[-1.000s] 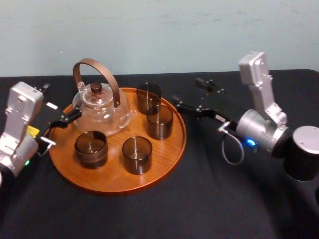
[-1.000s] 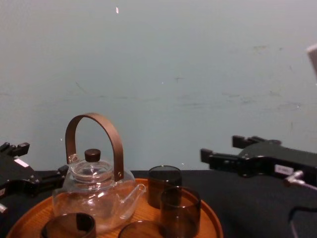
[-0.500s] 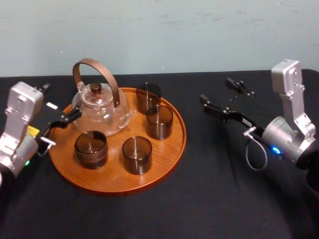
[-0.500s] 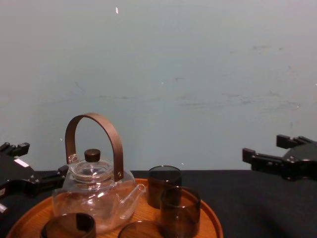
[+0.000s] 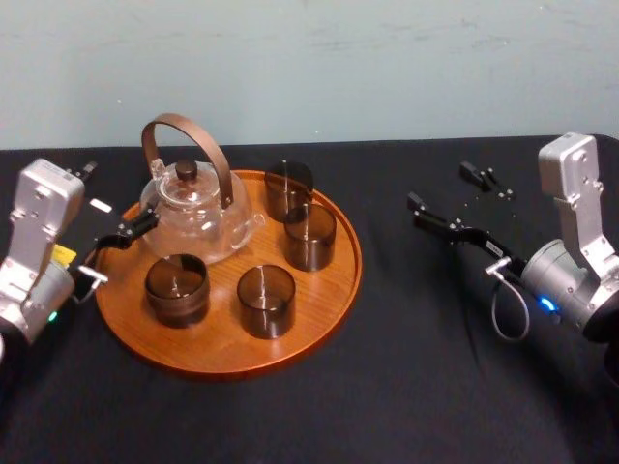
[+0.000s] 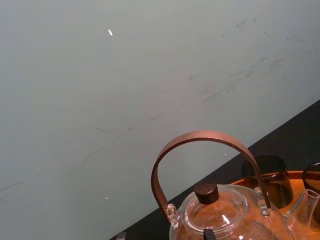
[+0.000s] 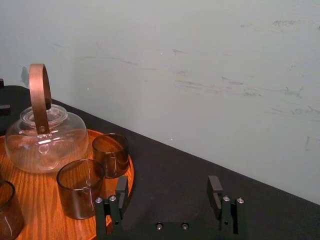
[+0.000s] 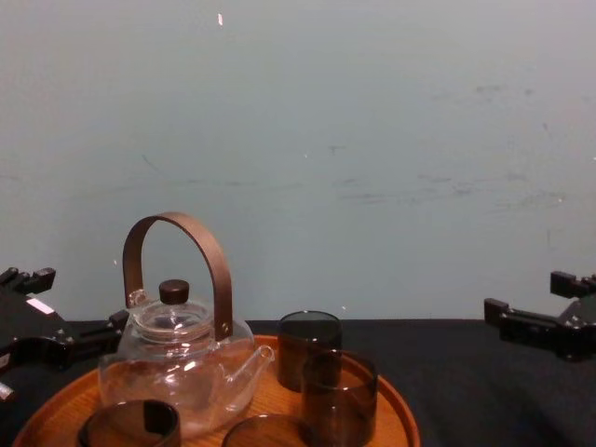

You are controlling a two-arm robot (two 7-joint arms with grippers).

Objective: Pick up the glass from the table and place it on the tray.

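This looks like a test lab rather than a home: a matte black tabletop point(image 5: 416, 377) stands against a bare, scuffed pale wall point(image 5: 387, 58), with a glass teapot point(image 5: 198, 220) staged on a wooden tray point(image 5: 324, 324).

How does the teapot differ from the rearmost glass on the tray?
The teapot is clear; the rearmost glass is smoky dark. The teapot is wider and taller, with an arched brown handle, lid and spout; the glass is a plain open cylinder. Both stand upright on the tray.

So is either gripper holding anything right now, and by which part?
Nothing is held: both the left gripper and the right gripper are open and empty.
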